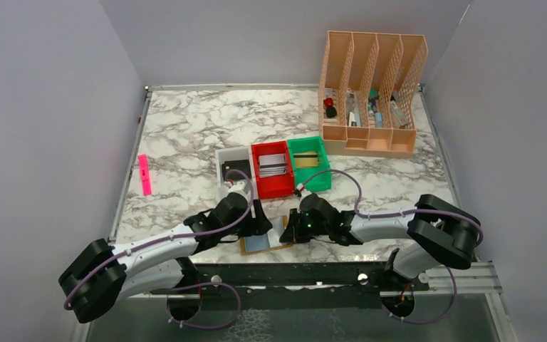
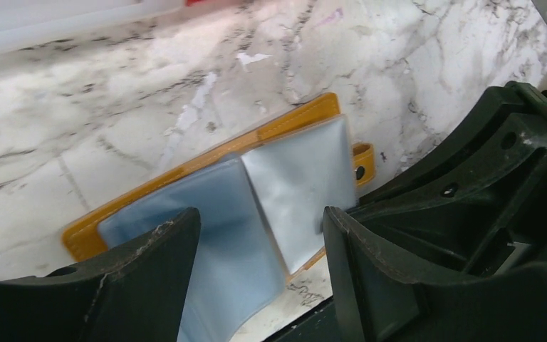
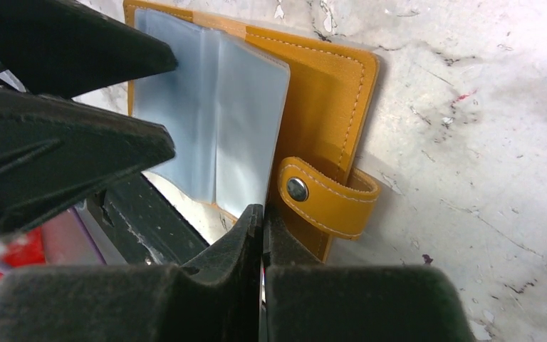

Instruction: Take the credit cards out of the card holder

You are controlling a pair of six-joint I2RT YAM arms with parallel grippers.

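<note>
Nearest the arm bases, the card holder [image 1: 263, 244] lies open and flat on the marble table [image 1: 185, 135]. Both arms bend in over it, so from above only a strip of tan and pale blue shows. The left gripper [image 1: 262, 226] hangs over its far-left part and the right gripper [image 1: 298, 229] is at its right end.

The wrist cameras show what the top view hides. The left fingers [image 2: 149, 278] are spread wide, with the two blue sleeves [image 2: 292, 185] in the gap beneath them and nothing held. The right fingers [image 3: 242, 235] are pressed together at the holder's edge, just beside the snap tab [image 3: 327, 196]. Whether they pinch a sleeve cannot be told.

Just beyond stand a white bin [image 1: 229, 160], a red bin [image 1: 272, 187] and a green bin [image 1: 308, 182] in a row. A pink stick [image 1: 144, 174] lies well to the left, and a peach rack [image 1: 370, 85] stands at the far right.
</note>
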